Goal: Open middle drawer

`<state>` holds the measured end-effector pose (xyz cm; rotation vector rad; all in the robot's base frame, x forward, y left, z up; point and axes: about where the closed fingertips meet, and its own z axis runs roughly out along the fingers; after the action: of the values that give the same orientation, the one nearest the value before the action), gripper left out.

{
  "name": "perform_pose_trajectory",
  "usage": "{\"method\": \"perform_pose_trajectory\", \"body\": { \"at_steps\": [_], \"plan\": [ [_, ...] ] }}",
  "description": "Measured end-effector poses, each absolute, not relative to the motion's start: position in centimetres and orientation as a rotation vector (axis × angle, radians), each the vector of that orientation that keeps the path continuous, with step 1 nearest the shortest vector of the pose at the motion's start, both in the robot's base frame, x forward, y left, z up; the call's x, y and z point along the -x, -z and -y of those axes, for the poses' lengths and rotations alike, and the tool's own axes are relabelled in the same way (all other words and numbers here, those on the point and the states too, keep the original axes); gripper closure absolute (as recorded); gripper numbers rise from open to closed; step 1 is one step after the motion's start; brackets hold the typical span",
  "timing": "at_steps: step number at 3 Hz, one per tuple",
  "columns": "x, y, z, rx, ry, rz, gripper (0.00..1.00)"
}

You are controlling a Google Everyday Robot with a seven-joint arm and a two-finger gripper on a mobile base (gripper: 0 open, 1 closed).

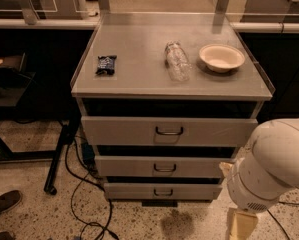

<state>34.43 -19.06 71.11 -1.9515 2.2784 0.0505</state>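
The grey metal cabinet (171, 91) has three drawers. The middle drawer (134, 167) is a medium-height grey front with a small dark loop handle (165, 168) at its centre, between the taller top drawer (119, 131) and the thin bottom drawer (134, 191). My white arm (274, 169) fills the lower right corner. My gripper (241, 225) hangs below it as a pale yellowish piece, cut off by the bottom edge. It is to the right of and below the middle drawer, apart from the handle.
On the cabinet top lie a dark snack packet (106, 64), a clear plastic bottle (177, 61) on its side and a white bowl (221, 57). Black cables (84, 194) trail on the floor at left, near a black stand leg (59, 156) and a shoe (4, 203).
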Motion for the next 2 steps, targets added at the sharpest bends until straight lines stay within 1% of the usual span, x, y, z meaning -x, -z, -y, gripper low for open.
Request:
{"method": "perform_pose_trajectory", "body": {
  "at_steps": [1, 2],
  "plan": [
    [-34.4, -71.1, 19.1, 1.952, -0.051, -2.278, 0.00],
    [-33.5, -68.9, 17.9, 1.985, -0.100, -2.268, 0.00]
  ]
}}
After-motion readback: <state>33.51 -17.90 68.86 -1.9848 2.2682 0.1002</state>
